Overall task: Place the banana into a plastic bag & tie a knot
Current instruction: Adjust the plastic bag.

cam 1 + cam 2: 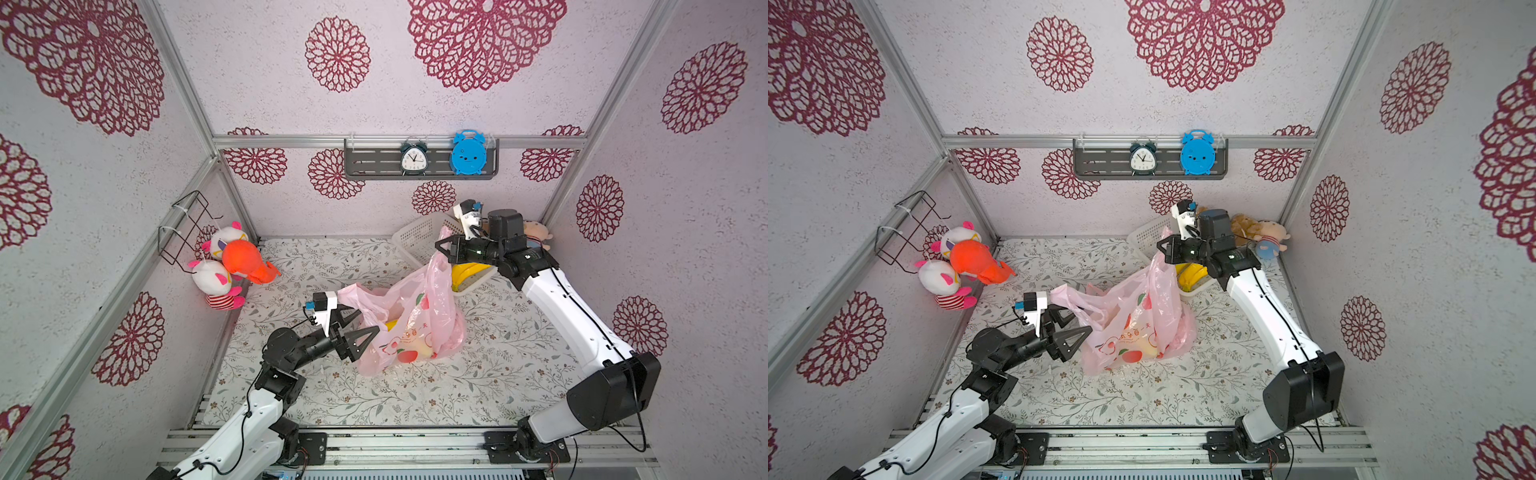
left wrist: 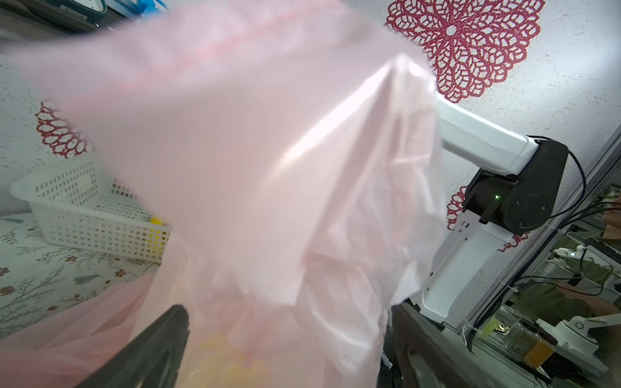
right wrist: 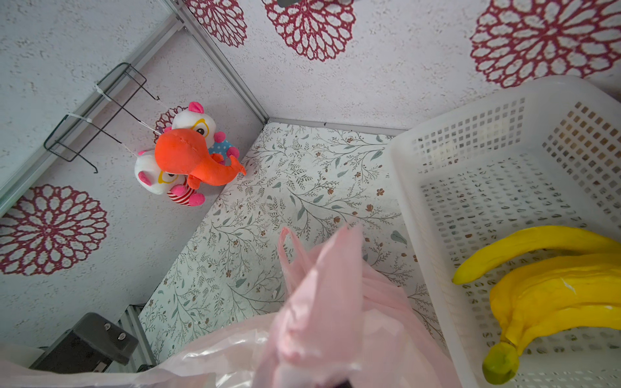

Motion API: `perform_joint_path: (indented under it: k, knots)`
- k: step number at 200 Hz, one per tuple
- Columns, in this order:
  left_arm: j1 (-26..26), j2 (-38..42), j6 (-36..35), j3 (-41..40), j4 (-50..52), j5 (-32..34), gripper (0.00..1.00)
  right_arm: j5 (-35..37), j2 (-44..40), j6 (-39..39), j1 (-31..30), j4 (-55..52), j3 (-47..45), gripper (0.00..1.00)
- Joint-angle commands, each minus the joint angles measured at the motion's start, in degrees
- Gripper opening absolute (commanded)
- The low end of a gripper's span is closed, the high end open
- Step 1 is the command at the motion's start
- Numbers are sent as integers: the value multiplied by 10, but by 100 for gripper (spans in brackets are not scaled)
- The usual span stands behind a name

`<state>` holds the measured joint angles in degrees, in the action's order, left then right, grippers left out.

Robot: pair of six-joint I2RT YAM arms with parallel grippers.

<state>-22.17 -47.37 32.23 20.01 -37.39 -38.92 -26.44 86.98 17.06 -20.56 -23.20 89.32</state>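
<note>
Both top views show the right gripper (image 1: 446, 249) clamped on the thin pink plastic bag (image 1: 415, 332), the left gripper (image 1: 370, 320) wide open just beside it; slick film could slip free under tension.

Lower-centre table (image 1: 415, 399) is open to my pincers; bag (image 1: 415, 328) blocks centre, basket (image 1: 415, 240) blocks upper right.

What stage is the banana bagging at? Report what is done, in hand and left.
Done: a banana shows yellow inside the plastic bag.
In hand: the right gripper is shut on the plastic bag's upper end and holds it raised. The left gripper is open, its fingers at the bag's other side, gripping nothing.
Left: no knot is visible, and the bag's two ends lie apart.
</note>
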Motion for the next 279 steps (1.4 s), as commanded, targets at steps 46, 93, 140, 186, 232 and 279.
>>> perform_joint_path:
  k: [46, 93, 140, 186, 232, 279]
  knots:
    - [3, -95, -25, 81, -26, -32, 97, -25, -3, -5, 4, 8, 23, 0]
    - [-7, -154, -10, 139, 2, 4, 60, -26, -12, -4, 4, 8, 14, 0]
    - [-22, -101, -51, 317, 404, 234, 0, -11, -52, -4, -9, 1, 23, 0]
    - [-42, -128, -47, 503, 722, 401, 0, -9, -117, -27, -54, 1, 21, 0]
    - [-57, -171, -56, 593, 884, 426, 0, -6, -139, -75, -110, -28, 42, 0]
    - [-56, -264, -146, 646, 967, 428, 0, -27, -66, -167, -115, -91, 51, 0]
